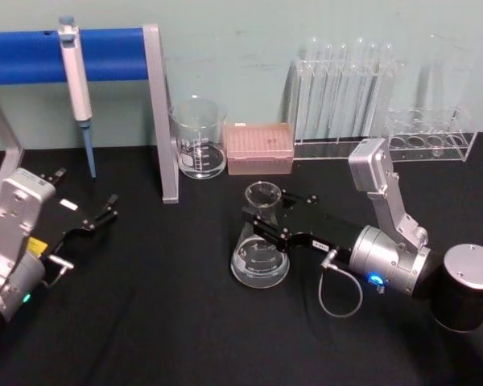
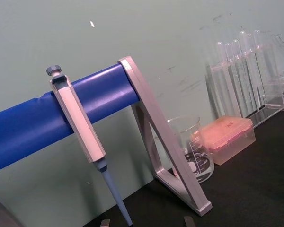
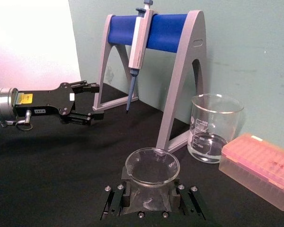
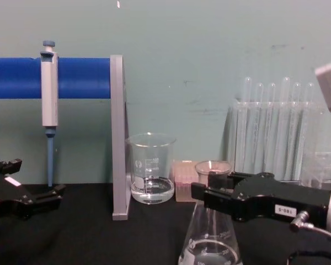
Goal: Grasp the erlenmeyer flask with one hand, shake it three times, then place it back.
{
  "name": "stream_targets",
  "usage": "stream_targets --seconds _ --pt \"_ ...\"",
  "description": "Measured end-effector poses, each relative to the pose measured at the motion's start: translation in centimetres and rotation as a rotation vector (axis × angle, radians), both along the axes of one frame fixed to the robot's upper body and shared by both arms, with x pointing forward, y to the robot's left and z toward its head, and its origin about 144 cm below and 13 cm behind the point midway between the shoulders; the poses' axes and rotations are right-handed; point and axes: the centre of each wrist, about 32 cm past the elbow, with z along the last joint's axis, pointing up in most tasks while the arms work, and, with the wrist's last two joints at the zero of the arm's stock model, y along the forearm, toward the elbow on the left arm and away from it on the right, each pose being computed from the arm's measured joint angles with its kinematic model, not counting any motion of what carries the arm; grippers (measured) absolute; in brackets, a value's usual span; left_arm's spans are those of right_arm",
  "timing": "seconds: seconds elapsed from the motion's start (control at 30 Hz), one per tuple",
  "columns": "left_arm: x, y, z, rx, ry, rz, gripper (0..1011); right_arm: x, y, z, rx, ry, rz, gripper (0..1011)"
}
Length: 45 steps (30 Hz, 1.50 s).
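While the head view shows the erlenmeyer flask (image 1: 259, 259) standing upright on the black table (image 1: 161, 322) with the right gripper (image 1: 267, 211) closed on its neck, the right wrist view looks down into the flared rim between the two fingers. It also looks across to the left gripper (image 3: 98, 100), parked with its fingers spread apart near the pipette stand (image 3: 170, 30). From the chest view come white graduation marks on the flask and the beaker (image 4: 150, 168), and a small white numbered label on the right gripper, its digits too small to read with certainty.
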Motion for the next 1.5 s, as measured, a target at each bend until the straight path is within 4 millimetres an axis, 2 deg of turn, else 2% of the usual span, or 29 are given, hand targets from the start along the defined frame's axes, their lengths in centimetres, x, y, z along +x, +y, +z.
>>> stream_targets --seconds 1.37,1.5 --pt "0.00 0.00 0.00 0.000 0.000 0.000 1001 0.22 0.08 0.09 -0.018 0.019 0.001 450" --pt "0.00 0.00 0.00 0.000 0.000 0.000 1001 0.21 0.06 0.05 -0.022 0.022 0.001 534"
